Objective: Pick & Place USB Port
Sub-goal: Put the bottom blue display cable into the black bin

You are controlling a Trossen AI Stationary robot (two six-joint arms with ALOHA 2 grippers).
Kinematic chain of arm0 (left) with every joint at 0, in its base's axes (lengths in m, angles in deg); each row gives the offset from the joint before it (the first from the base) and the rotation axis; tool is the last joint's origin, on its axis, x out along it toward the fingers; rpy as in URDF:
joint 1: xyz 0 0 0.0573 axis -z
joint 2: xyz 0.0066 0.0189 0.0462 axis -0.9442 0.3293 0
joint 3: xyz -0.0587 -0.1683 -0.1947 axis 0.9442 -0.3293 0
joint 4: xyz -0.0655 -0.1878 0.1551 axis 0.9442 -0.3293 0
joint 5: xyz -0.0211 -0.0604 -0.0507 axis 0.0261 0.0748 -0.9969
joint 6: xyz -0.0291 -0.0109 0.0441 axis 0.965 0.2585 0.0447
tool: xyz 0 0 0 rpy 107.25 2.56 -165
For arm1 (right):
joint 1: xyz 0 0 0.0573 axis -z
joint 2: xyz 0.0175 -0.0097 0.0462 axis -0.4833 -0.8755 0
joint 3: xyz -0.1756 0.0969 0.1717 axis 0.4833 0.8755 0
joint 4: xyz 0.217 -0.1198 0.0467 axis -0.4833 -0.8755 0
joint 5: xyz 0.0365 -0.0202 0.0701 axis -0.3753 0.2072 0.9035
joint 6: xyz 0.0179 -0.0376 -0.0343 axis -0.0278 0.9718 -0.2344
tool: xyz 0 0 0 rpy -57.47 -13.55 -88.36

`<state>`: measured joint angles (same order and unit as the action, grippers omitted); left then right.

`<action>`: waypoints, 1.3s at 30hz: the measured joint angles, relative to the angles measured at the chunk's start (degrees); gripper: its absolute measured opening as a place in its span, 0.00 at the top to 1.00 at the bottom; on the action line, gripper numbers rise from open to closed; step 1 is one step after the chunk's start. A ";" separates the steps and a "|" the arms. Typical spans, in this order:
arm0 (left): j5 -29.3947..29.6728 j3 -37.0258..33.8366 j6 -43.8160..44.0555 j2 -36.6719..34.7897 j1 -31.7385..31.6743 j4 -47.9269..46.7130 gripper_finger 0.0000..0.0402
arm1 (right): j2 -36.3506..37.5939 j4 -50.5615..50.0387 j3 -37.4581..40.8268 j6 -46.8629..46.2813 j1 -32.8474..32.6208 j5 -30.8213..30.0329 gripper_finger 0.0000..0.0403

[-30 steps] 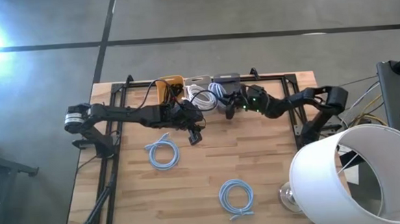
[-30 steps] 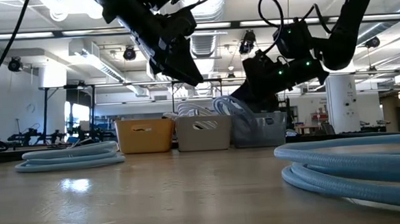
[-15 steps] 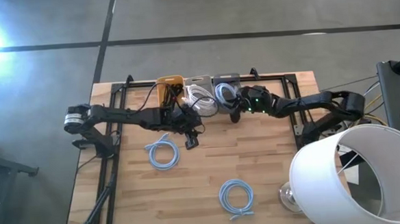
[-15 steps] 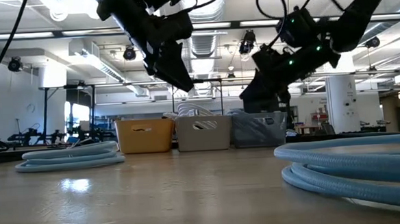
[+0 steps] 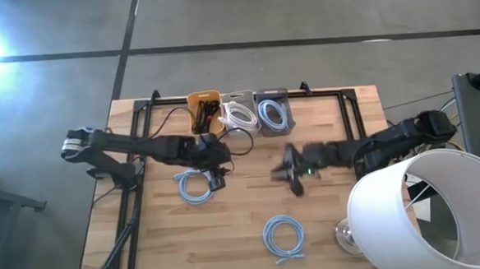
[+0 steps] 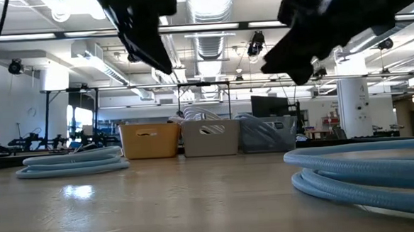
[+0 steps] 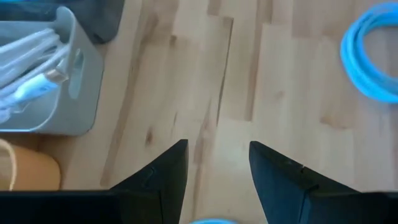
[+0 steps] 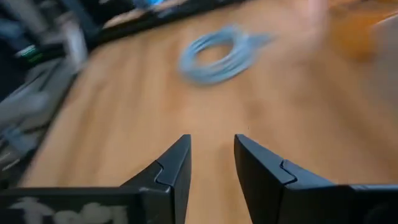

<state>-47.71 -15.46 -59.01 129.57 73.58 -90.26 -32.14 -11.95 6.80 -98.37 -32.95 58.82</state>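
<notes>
Two coiled light-blue cables lie flat on the wooden table: one left of the middle, one near the front edge. My left gripper hangs open just right of the left coil, with bare wood between its fingers. My right gripper hangs open over the table's middle and points toward that left coil. Three small bins stand at the far edge. The white one holds white cable with a USB plug. The grey one holds a blue coil.
The orange bin stands left of the white bin. A black frame runs along the table's left side and far edge. A large white lampshade and a glass stand at the near right corner.
My right gripper has swung away from the grey bin at the far edge toward the table's middle and near side, and has tipped more level. My left gripper has drifted toward the near left, closer to the left coil. The blue cable at the grey bin has settled down into it; the two coils on the table have not moved.
</notes>
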 joint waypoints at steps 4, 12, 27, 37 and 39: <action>4.24 -1.19 2.88 -3.54 0.95 1.00 0.57 | -4.17 -0.19 0.00 -5.14 -10.51 0.16 0.70; 12.05 -6.90 7.09 -9.36 1.00 2.54 0.57 | -14.92 -8.37 -4.19 -18.01 -20.71 -0.48 0.71; 12.09 -13.12 10.23 -13.08 0.98 3.55 0.57 | -29.29 -11.23 -14.21 -10.52 -23.74 -1.29 0.71; 12.07 -14.10 11.02 -12.98 0.96 3.90 0.57 | -27.29 -14.72 -16.22 -4.34 -24.24 -2.38 0.71; 12.09 -14.10 11.18 -12.98 0.96 4.04 0.57 | -26.26 -16.86 -17.37 -2.98 -24.85 -4.28 0.71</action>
<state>-35.62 -29.56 -47.83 116.59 74.54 -86.22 -58.39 -28.81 -10.57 -101.35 -57.80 54.54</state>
